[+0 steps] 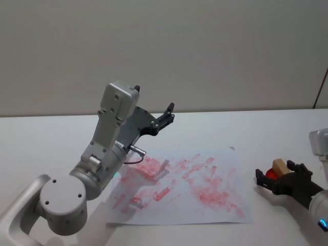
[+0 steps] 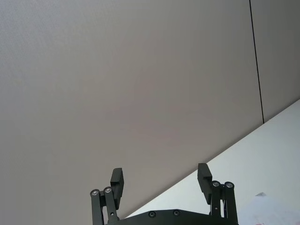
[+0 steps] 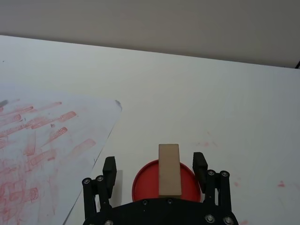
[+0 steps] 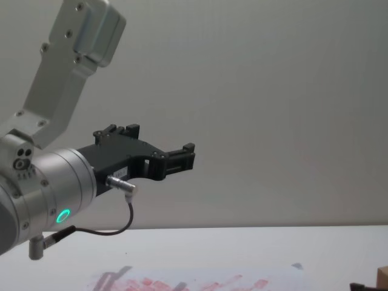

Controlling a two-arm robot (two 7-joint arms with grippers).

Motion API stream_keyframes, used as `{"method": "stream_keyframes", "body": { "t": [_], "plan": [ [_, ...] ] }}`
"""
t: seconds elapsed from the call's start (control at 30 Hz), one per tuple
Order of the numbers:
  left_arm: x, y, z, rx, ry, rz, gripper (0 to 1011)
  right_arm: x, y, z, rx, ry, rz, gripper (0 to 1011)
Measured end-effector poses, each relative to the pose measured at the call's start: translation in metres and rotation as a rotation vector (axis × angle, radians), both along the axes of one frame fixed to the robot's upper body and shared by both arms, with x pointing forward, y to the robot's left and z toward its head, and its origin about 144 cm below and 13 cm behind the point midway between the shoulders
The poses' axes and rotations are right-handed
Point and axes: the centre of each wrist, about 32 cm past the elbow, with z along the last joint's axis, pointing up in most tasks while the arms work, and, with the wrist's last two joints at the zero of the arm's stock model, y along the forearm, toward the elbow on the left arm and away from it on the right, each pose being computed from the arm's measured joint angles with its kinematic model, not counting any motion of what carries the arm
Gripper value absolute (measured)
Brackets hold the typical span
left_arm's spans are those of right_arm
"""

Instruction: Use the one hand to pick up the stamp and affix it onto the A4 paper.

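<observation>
Closest to the robot, at the right edge of the head view, the right gripper (image 1: 278,174) sits low over the white table (image 1: 51,133), reaching inward from the right. Its two black ribbed fingers are spread wide and grip nothing. The right wrist view shows the right gripper (image 3: 154,161) straddling a round red ink pad (image 3: 140,185), with the stamp (image 3: 169,169) standing on that pad between the fingers and a clear gap on either side of it. In the head view the stamp (image 1: 280,166) shows as a small tan wooden block on the ink pad (image 1: 266,174), just beside the right edge of the A4 paper (image 1: 205,205) but not on it. The paper lies flat in the middle of the table, covered with smudgy red-pink marks, and its far right corner appears in the right wrist view (image 3: 93,122). Over on the left, a silver-grey arm rises from the near left corner and holds the left gripper (image 1: 169,114) high above the far edge of the sheet. The left wrist view shows the left gripper (image 2: 160,170) with its fingers wide apart and empty, pointing at the plain wall (image 2: 140,70). From the chest, the left gripper (image 4: 188,154) hangs well above the paper (image 4: 200,285).
</observation>
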Motion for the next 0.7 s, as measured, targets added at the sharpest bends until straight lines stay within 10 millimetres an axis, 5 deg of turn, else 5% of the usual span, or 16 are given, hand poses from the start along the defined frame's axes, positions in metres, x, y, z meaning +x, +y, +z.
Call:
{"method": "stream_keyframes", "body": {
  "t": [0.37,0.7],
  "plan": [
    [0.0,0.0,0.0,0.0,0.0,0.0,1001,0.01,0.003,-0.006,0.013,0.023,0.023,832],
    [0.0,0.0,0.0,0.0,0.0,0.0,1001,0.013,0.003,-0.008,0.018,0.029,0.031,491]
  ]
}}
